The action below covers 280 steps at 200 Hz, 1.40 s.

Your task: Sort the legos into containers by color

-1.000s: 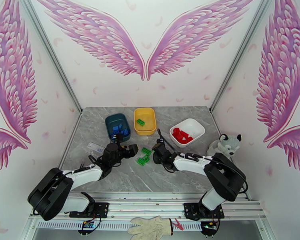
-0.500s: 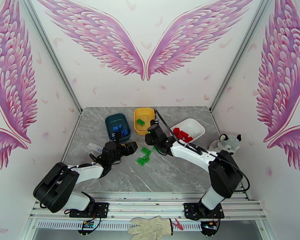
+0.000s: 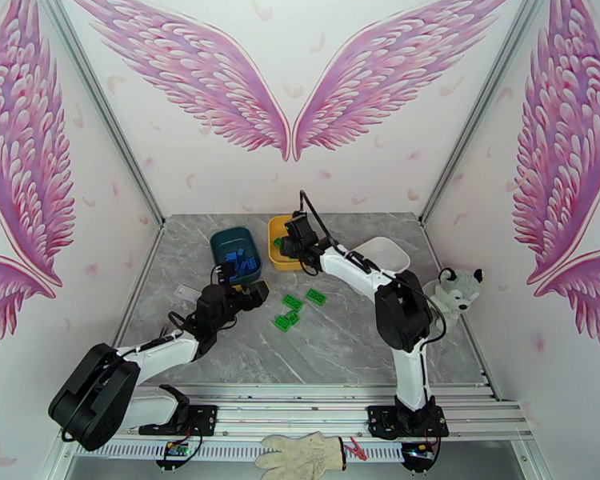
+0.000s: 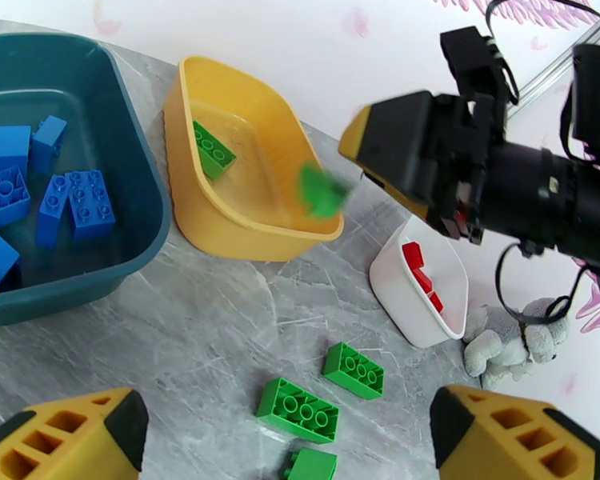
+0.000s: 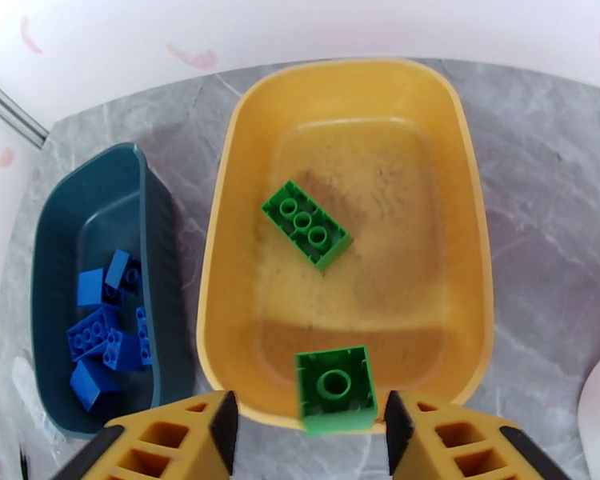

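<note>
My right gripper (image 3: 289,236) hangs open over the yellow container (image 3: 277,262). A small green lego (image 5: 335,387) is loose between its spread fingers (image 5: 180,434), touching neither, and shows as a green blur (image 4: 322,192) in the left wrist view. Another green lego (image 5: 306,224) lies on the yellow container's floor (image 5: 380,186). The teal container (image 3: 220,243) holds several blue legos (image 5: 100,338). Red legos (image 4: 422,270) lie in the white container (image 3: 388,250). Four green legos (image 3: 293,302) (image 3: 315,297) (image 3: 282,321) lie on the table. My left gripper (image 3: 256,294) hovers open just left of them.
A small clear plastic piece (image 3: 190,294) lies left of my left arm. A grey plush toy (image 3: 452,290) sits by the right wall. A work glove (image 3: 300,456) rests on the rail in front of the arm bases.
My right arm swung from the table's middle up over the yellow container, then opened and let go of the small green lego. My left gripper drifted slightly left and back, still open.
</note>
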{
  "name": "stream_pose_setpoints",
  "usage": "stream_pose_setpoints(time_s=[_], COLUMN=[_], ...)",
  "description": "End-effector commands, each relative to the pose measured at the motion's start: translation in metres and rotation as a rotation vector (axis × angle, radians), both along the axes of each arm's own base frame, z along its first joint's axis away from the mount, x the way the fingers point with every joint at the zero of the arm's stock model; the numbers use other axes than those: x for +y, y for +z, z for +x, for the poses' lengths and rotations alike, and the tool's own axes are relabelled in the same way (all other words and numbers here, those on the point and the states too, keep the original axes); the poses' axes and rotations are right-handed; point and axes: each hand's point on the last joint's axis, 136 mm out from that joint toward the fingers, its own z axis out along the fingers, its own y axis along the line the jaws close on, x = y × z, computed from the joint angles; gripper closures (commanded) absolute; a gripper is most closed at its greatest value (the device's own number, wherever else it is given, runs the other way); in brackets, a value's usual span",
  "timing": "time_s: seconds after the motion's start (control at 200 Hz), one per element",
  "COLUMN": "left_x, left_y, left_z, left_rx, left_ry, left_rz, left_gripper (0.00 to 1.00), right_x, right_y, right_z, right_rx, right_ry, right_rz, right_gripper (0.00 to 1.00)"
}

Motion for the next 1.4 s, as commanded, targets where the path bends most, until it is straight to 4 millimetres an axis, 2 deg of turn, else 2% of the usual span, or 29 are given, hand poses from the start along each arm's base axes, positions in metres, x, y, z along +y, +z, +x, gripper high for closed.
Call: stream_pose_setpoints(time_s=[0.0,0.125,0.225,0.525,0.705,0.85,0.96,1.08,1.395], left_x=[0.008,0.008,0.008,0.006,-0.011,-0.029,-0.041,-0.050,-0.062], left_y=[-0.006,-0.006,-0.004,0.007,0.007,0.001,-0.001,-0.001,0.001], left_z=[-0.004,-0.005,-0.006,-0.014,-0.016,-0.014,-0.013,-0.012,-0.007], left_rx=[0.010,0.012,0.009,-0.012,-0.011,0.001,0.006,0.005,0.001], left_ry=[0.018,0.014,0.011,0.001,-0.033,-0.070,-0.095,-0.113,-0.139], left_rz=[0.039,0.039,0.032,-0.002,0.005,0.003,0.000,0.002,-0.006], left_gripper=[0.01,0.01,0.01,0.01,0.01,0.01,0.01,0.01,0.01], right_x=[-0.002,-0.011,-0.023,-0.079,-0.095,-0.105,-0.108,-0.107,-0.097], right_y=[0.009,0.012,0.005,-0.047,-0.074,-0.097,-0.115,-0.127,-0.139], right_z=[-0.003,-0.021,-0.044,-0.119,-0.160,-0.181,-0.187,-0.183,-0.154], right_rx=[0.013,0.013,0.015,0.088,0.113,0.135,0.156,0.175,0.185], right_ry=[0.016,0.029,0.043,0.033,0.048,0.038,0.030,0.027,-0.003], right_rz=[-0.020,-0.008,-0.006,-0.077,-0.079,-0.136,-0.167,-0.193,-0.244], right_gripper=[0.34,0.26,0.20,0.11,0.10,0.12,0.15,0.20,0.29])
